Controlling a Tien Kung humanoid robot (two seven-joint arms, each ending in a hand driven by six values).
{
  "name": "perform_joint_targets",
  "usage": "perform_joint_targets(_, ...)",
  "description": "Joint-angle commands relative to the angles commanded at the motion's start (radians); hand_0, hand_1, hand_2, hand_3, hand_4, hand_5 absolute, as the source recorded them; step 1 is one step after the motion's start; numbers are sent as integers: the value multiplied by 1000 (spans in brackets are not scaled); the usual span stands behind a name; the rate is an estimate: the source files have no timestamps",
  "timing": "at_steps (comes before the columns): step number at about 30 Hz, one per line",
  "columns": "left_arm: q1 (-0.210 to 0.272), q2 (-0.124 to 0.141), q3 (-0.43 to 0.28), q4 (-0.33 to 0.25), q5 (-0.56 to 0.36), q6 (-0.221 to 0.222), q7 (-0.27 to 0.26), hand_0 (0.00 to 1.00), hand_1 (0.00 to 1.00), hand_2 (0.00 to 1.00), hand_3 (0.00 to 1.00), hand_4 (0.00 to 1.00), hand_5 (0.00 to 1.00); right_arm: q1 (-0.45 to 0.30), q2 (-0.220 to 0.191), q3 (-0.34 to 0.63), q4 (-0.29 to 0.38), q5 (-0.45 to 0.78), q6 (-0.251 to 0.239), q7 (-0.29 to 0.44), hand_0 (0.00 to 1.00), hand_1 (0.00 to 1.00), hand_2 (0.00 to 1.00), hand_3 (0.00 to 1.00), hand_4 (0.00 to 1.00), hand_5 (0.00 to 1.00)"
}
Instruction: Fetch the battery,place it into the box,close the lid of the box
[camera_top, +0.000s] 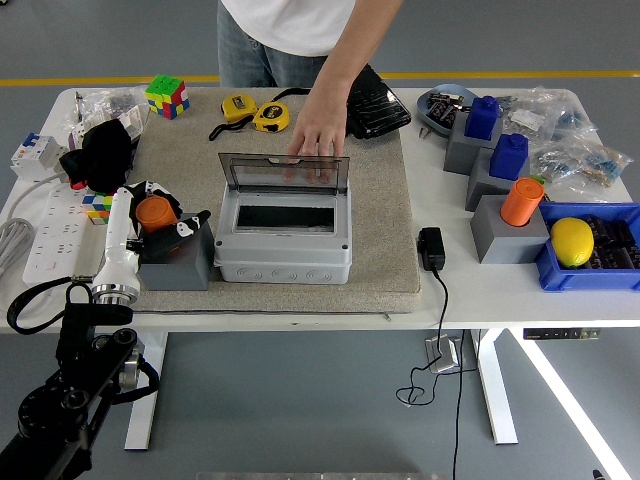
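An orange cylinder battery (153, 213) stands at a grey holder block (176, 264) at the left edge of the beige mat (385, 220). My left hand (160, 208), white with black fingers, comes in from the lower left and is closed around the battery. The grey box (284, 244) sits mid-mat, right of the holder. Its clear lid (284, 172) stands open at the back, and the inside looks dark. A person's hand (318, 128) at the far side holds the top of the lid. My right arm is out of view.
Right side: grey blocks with another orange cylinder (522, 201) and two blue ones (509, 156), and a blue bin (560, 272) holding a lemon (572, 241). A black adapter (432, 248) lies by the mat. A power strip (50, 235), cube (167, 95) and tape measures (256, 113) lie left and back.
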Motion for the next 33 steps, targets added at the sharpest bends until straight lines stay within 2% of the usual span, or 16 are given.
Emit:
perform_joint_targets(25,-12,0,-2,-15,-3,66,-15,39,51,120,137,940,24,0,0,1,0,-2,1,0,824,789,764,796,998,998)
perform_joint_targets(26,-13,0,-3,-14,-7,67,-17,30,44,106,132,846,138,0,0,2,0,-2,0,0,824,789,763,796,998,998)
perform_joint_targets(31,-13,2,-4,-22,-29,74,-30,30,44,106,132,846,138,-2,0,1,0,-2,0,0,824,789,763,796,998,998)
perform_joint_targets(32,-14,2,-5,-26,-31,75,-30,25,36,97,122,822,198,-2,0,1,0,-2,0,0,824,789,763,796,998,998)
perform_joint_targets(33,-15,3,-5,-30,-32,77,-31,25,36,97,122,822,198,-2,0,1,0,-2,0,0,824,789,763,796,998,998)
